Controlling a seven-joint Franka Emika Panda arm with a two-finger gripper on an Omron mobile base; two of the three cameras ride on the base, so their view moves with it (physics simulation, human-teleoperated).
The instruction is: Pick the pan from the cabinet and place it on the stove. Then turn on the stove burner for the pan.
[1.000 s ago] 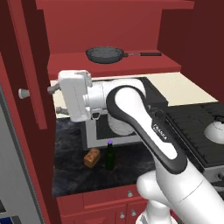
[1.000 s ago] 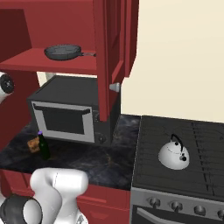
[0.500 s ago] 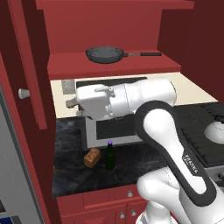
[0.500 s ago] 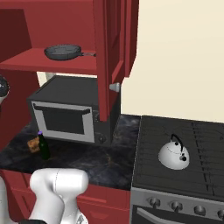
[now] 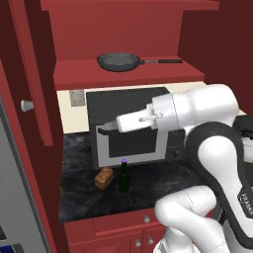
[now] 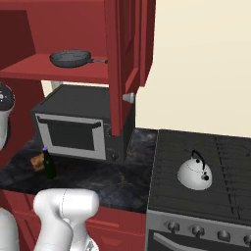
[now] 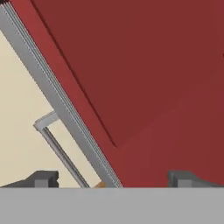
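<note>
In the left base view, the open cabinet door [image 5: 32, 94] stood at nine o'clock with its round knob [image 5: 26, 105] facing out. The pan [image 5: 118, 61] lay flat on the cabinet [image 5: 128, 74] shelf at twelve o'clock, its thin handle pointing toward three o'clock. Under the shelf sat the microwave [image 5: 131, 128] on the dark counter [image 5: 84, 192]. Just in front of it, at about seven o'clock of centre, a small brown block [image 5: 103, 178] lay beside a green bottle [image 5: 124, 176]. The white arm [image 5: 197, 111] crossed from four o'clock toward centre, and the gripper [image 5: 105, 129] pointed toward nine o'clock in front of the microwave, well below the pan.

In the right base view, the pan rested at eleven o'clock on the shelf, the microwave sat below it, and the other door hung at twelve o'clock. The stove [image 6: 206, 176] filled four o'clock, with a white kettle [image 6: 194, 171] standing on its grate.

In the hand view, the two fingertips [image 7: 43, 178] stood far apart at the bottom edge, wide open, with nothing between them. Ahead lay a red panel and a grey strip.
</note>
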